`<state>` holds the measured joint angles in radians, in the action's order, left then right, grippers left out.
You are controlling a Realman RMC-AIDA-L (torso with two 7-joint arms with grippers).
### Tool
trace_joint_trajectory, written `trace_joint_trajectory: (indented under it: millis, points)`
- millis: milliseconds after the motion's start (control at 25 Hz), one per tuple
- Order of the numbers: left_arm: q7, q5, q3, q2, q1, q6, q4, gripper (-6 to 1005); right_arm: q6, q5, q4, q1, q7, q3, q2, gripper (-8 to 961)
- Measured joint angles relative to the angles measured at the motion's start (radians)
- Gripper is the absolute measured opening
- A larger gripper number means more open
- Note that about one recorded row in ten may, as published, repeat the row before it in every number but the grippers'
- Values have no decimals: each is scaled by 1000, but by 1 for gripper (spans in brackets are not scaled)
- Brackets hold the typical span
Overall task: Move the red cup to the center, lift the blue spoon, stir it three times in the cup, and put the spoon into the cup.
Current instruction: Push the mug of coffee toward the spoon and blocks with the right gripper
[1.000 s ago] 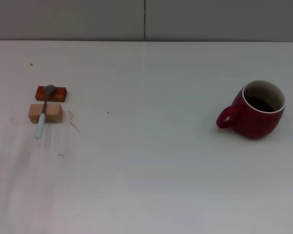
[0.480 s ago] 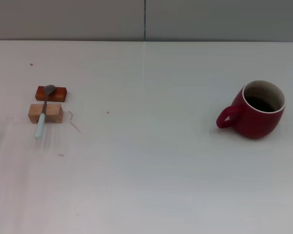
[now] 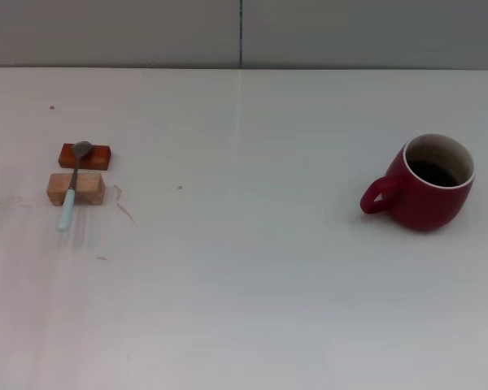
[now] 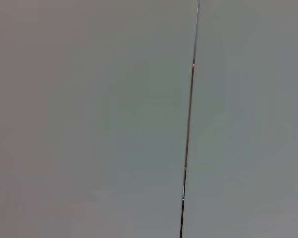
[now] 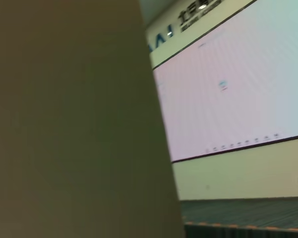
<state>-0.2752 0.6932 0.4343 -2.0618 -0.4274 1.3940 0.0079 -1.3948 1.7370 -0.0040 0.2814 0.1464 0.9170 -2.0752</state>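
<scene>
**Cup and spoon untouched; no gripper visible**

Nothing has moved since the earlier frames. The red cup [image 3: 429,182] stands upright at the table's [image 3: 252,284] right, handle pointing left. The blue spoon [image 3: 72,184] lies far left across two blocks [image 3: 76,188], bowl away, handle toward the robot. Wall lettering in the right wrist view is unreadable. Neither gripper shows, so their state cannot be told.

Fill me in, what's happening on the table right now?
Nothing is being handled yet. Neither gripper shows in the head view, and the wrist views show no table items. The cup stands upright on the right side of the table, handle toward the middle, not yet moved to the center. The spoon lies far left across two small blocks, bowl on the red-brown one, handle end reaching down past the tan one.
</scene>
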Motion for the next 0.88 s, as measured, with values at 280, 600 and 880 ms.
trace_joint_trajectory:
  millis: [280, 600, 880]
  points:
    - [0, 2, 4, 1, 6, 0, 14, 815, 92, 40, 26, 30, -411, -125, -5, 226]
    - [9, 2, 7, 1, -6, -2, 18, 814, 113, 41, 103, 18, -745, -311, -10, 92]
    - [6, 2, 9, 0, -10, -3, 20, 814, 182, 41, 160, 17, -1018, -412, -10, 61]
